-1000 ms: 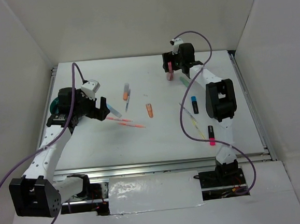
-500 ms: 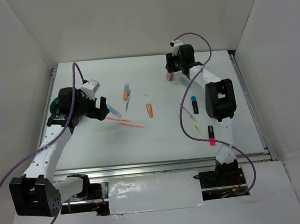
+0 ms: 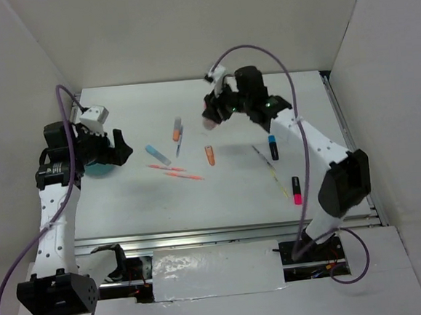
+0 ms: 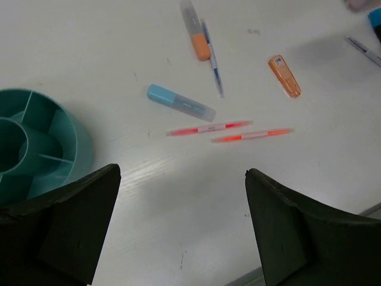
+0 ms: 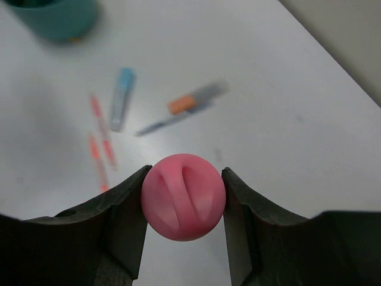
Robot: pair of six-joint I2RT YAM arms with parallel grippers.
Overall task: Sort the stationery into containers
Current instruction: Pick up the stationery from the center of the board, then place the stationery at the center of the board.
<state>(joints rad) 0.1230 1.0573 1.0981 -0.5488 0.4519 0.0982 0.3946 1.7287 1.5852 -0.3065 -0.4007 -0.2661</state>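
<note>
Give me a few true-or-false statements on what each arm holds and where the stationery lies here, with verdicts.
1. The right gripper has its fingers shut on a stubby pink-capped tube. True.
2. The left gripper holds the light-blue plastic highlighter. False: its fingers stand open and empty; that highlighter lies on the white table.
3. The round teal plastic tub with dividers sits near the left gripper. True.
4. The two thin orange-red pens lie in the tub. False: they lie on the table, outside it.
</note>
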